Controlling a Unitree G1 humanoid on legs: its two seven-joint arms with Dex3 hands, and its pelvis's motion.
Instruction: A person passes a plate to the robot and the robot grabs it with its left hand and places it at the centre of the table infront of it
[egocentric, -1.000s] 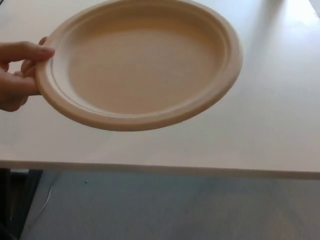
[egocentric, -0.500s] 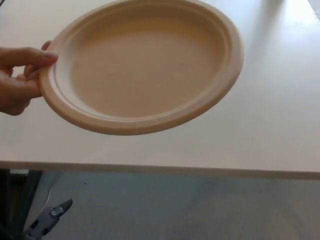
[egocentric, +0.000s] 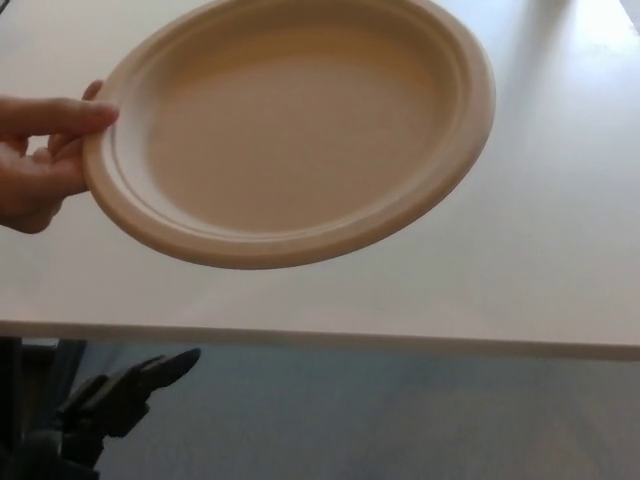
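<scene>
A beige paper plate (egocentric: 290, 130) hangs tilted above the white table (egocentric: 540, 260), filling the upper middle of the head view. A person's hand (egocentric: 45, 160) pinches its left rim, thumb on top. My left hand (egocentric: 125, 395) rises at the bottom left, below the table's front edge and well under the plate. Its dark fingers are spread apart and hold nothing. My right hand does not show.
The table's front edge (egocentric: 400, 342) runs across the lower part of the view. Grey floor (egocentric: 400, 420) lies below it. A dark table leg or frame (egocentric: 20, 390) stands at the far bottom left beside my hand.
My left hand has come up from the bottom left corner, moving up and to the right. The plate has shifted slightly to the right in the person's grip.
</scene>
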